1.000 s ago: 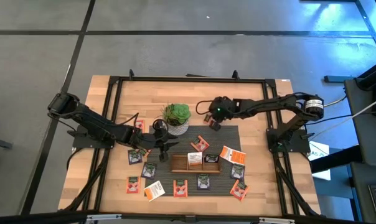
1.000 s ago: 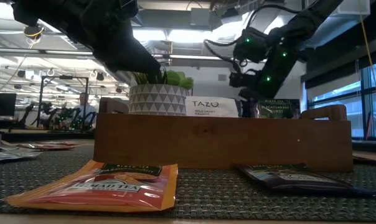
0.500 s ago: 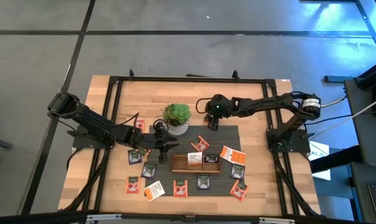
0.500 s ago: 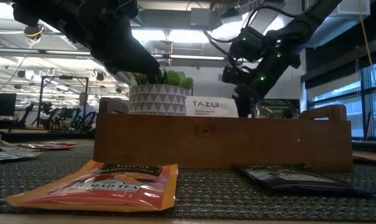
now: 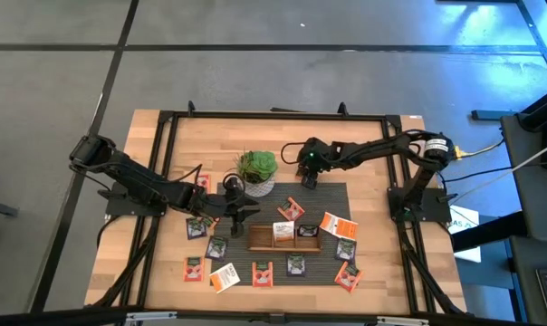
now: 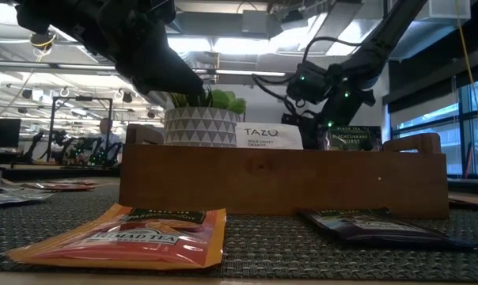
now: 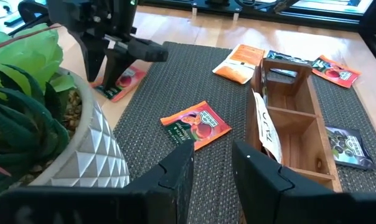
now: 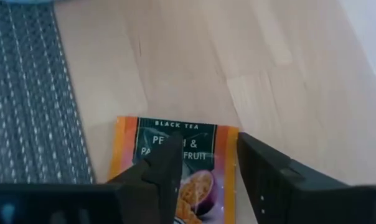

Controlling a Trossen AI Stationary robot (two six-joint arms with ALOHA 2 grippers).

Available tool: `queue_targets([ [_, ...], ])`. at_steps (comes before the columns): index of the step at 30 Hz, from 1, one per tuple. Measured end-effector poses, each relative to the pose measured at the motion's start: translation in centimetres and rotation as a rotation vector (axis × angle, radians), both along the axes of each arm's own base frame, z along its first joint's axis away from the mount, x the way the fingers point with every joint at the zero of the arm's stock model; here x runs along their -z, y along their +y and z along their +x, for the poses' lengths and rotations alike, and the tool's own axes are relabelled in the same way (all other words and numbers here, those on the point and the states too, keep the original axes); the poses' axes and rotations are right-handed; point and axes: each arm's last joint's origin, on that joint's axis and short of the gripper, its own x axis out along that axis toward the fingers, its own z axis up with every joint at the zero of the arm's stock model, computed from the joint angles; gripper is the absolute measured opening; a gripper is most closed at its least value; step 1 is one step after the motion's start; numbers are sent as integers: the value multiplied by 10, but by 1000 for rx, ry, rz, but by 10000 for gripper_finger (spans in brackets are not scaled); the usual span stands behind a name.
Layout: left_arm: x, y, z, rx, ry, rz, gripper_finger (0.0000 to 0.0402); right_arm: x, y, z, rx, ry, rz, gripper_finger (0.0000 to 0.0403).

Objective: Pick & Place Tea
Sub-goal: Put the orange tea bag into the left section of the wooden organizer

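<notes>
The right gripper (image 8: 203,174), fingers spread, hovers over an orange sachet (image 8: 175,155) on bare wood just beside the mat (image 5: 255,249). The left gripper (image 7: 210,171) waits part-open near the plant pot (image 5: 256,186). The tray (image 5: 285,240) holds few; most sachets remain scattered. An office shows behind.

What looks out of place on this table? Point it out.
One orange tea sachet lies off the dark woven mat, on bare wood behind the mat's far edge, under the right gripper. The white sachet leans tilted in the brown wooden tray, not flat. Nothing looks spilled or damaged.
</notes>
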Motion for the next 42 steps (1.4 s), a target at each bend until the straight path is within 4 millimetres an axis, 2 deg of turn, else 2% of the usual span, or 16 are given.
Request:
queue_targets([
  [4,0,0,0,-1,0,0,107,3,0,0,10,13,-7,123],
  [12,0,0,0,-1,-1,0,103,5,0,-1,-6,35,-24,20],
  [14,0,0,0,-1,-1,0,104,5,0,-1,-7,40,-27,7],
  [21,0,0,0,0,-1,0,106,6,0,-2,45,29,-1,34],
  [28,-1,1,8,18,-54,-7,103,7,3,-2,7,10,101,71],
  [34,-15,1,29,80,-71,40,107,7,3,-2,3,8,105,79],
  [39,2,5,51,65,41,63,103,7,3,-2,3,12,106,77],
  [42,11,14,69,-3,69,83,103,7,3,-2,3,12,106,77],
])
